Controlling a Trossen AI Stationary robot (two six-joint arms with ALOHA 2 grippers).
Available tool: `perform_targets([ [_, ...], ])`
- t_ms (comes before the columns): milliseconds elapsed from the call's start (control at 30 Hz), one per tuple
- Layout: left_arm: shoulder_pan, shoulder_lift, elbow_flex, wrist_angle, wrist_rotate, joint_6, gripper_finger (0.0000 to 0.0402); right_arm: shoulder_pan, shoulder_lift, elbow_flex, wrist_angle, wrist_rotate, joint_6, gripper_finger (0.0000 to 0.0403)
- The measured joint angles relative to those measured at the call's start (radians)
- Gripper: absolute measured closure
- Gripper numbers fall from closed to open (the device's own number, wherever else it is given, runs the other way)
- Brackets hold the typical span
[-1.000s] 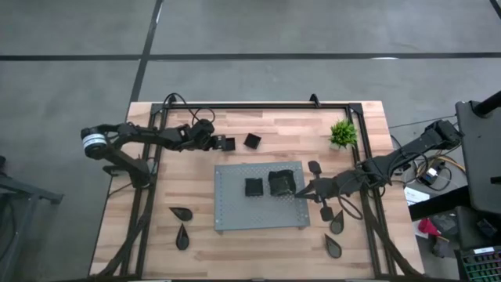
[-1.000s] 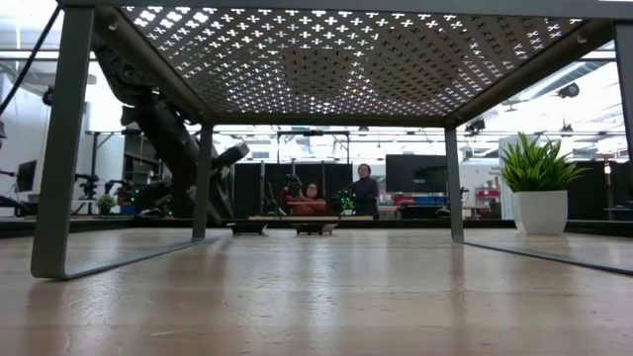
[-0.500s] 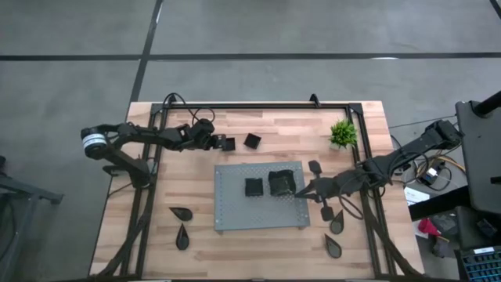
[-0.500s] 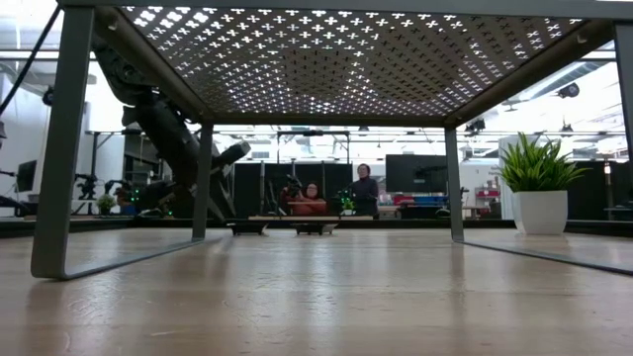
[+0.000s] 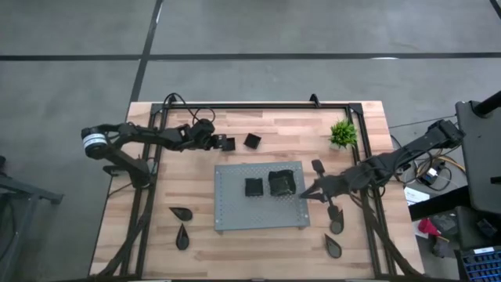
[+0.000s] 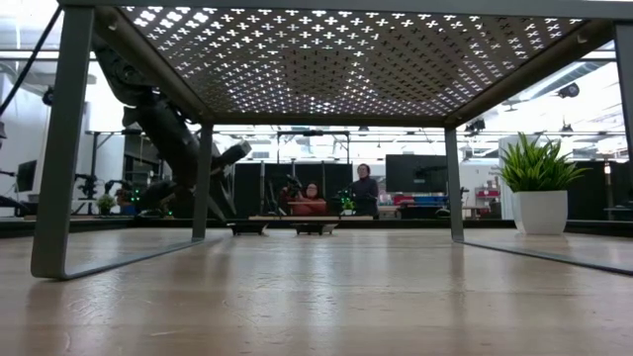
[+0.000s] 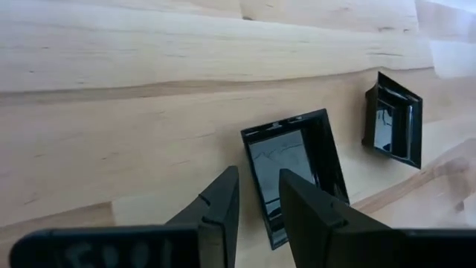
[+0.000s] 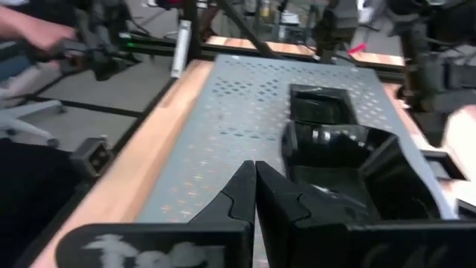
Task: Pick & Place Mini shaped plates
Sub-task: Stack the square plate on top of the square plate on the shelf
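1. Mini shaped plates lie scattered: two on the grey board (image 5: 260,197), a square plate (image 5: 228,144) and another square plate (image 5: 252,141) beyond it on the tabletop (image 5: 196,188), and teardrop plates (image 5: 181,212) near both front corners.
2. Left tool (image 7: 256,195) straddles the near rim of the square plate (image 7: 296,171), one finger outside and one inside, part-open and not yet closed on that rim.
3. Right tool (image 8: 255,186) hovers at the board's right edge, fingers closed together, holding nothing, just beside the larger wavy plate (image 5: 282,182).
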Motion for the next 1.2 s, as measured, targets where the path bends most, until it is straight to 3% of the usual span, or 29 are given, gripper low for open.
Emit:
perform_targets([
  [1000, -0.008, 0.118, 0.049, 0.039, 0.031, -0.018, 0.0313, 0.018, -0.031, 0.000, -0.006, -0.015, -0.002, 0.0394],
  [1200, -0.008, 0.110, 0.049, 0.046, 0.031, 0.001, 0.0357, 0.020, -0.032, 0.000, -0.006, -0.015, -0.002, 0.0394],
])
